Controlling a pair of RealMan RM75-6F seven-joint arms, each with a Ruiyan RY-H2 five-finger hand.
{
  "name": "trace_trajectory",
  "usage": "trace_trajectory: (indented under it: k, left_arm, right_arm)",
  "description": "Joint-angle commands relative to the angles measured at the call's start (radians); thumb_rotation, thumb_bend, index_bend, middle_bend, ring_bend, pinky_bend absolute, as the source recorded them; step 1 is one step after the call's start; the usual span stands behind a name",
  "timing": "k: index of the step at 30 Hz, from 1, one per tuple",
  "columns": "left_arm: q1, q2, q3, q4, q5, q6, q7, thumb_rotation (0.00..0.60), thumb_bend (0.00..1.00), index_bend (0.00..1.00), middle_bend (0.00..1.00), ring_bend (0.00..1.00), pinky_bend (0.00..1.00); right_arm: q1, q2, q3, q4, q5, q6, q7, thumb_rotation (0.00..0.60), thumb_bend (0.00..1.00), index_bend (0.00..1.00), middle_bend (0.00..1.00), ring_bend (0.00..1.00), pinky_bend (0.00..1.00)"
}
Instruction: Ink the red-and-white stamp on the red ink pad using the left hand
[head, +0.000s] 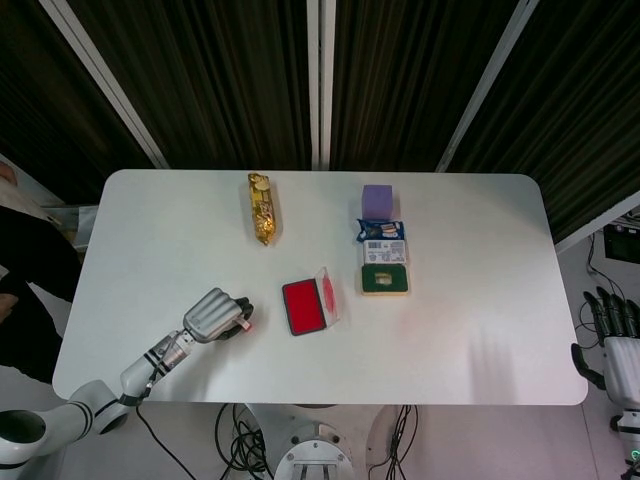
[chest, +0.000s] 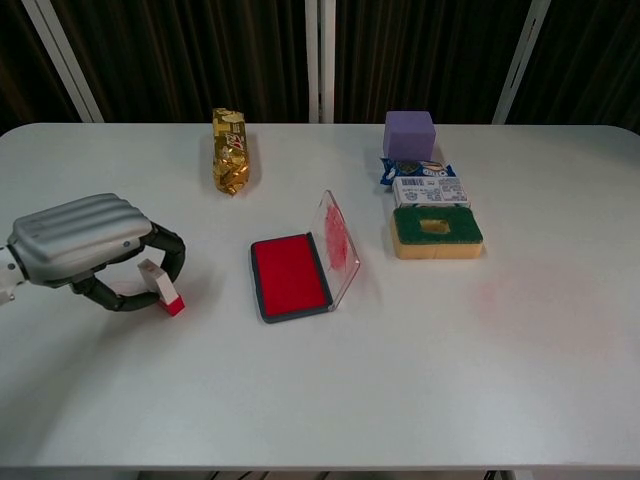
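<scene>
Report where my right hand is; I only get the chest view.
Observer: The right hand is off the table's right end, fingers up and apart, holding nothing.
Operator: Check the left arm's path too.
Observer: The left arm comes in over the near-left corner, slanting towards the pad.
Operator: Name anything near that side.
Observer: A person in dark clothes is off the table's left end, apart from the arm.
</scene>
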Motion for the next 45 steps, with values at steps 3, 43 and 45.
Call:
trace_trajectory:
  k: [3, 43, 45]
  left_arm:
    - [0.0, -0.008, 0.003, 0.012, -0.003, 0.007, -0.011, 0.6, 0.32, 0.53, 0.52, 0.92, 0.97]
    - [-0.171, -0.027, -0.19, -0.208, -0.208, -0.202, -0.097, 0.6, 0.35, 0.66, 0.66, 0.97, 1.0]
    - [-0.184, -0.046, -0.203, -0.204, -0.221, -0.216, -0.083, 0.6, 0.35, 0.66, 0.66, 0.97, 1.0]
  right_arm:
    - [0.001, -0.003, -0.001, 0.003, 0.003, -0.006, 0.001, 0.6, 0.34, 0.0, 0.0, 0.0, 0.0]
    - [-0.001, -0.003, -0.005, 0.001, -0.004, -0.001, 0.002, 0.6, 0.34, 0.0, 0.0, 0.0, 0.0]
    - [-0.002, -0.002, -0.005, 0.0, -0.003, -0.002, 0.001, 0.6, 0.34, 0.0, 0.0, 0.0, 0.0]
